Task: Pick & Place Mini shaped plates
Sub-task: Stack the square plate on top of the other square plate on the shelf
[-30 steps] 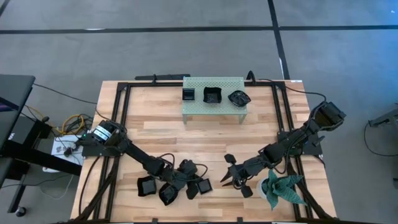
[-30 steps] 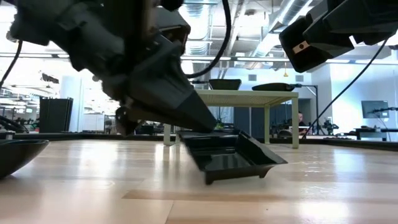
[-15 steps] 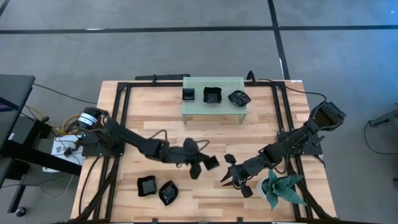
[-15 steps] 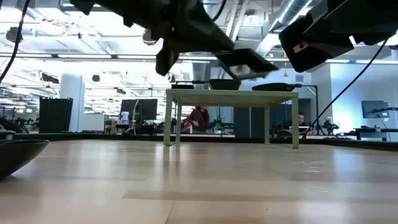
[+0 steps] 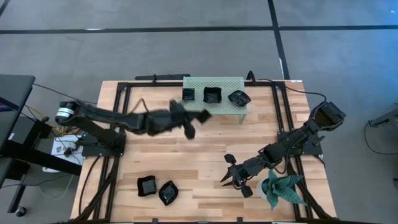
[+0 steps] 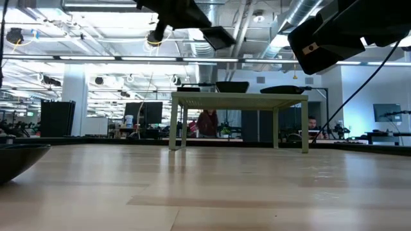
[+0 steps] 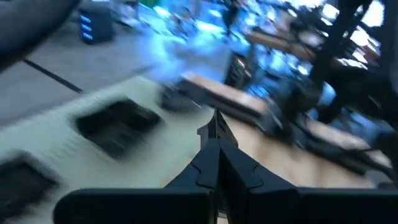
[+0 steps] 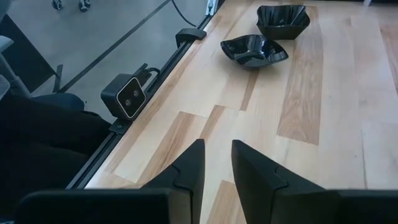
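Item: mini shaped plates [image 5: 157,190] | Location: two on table front, three on green shelf [image 5: 214,106], one clamped in left gripper [image 5: 198,117] near shelf | Right gripper [image 5: 227,178]: fingers apart, empty | Handling: likely light, rigid, glossy-slippery, chippable; pinch rim.

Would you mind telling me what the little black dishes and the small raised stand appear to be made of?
The black dishes look like glazed ceramic or hard plastic: light glints off their glossy surfaces, which leaves either possible. The raised stand seems to be pale green perforated metal or plastic: its top shows a fine grid of holes from above.
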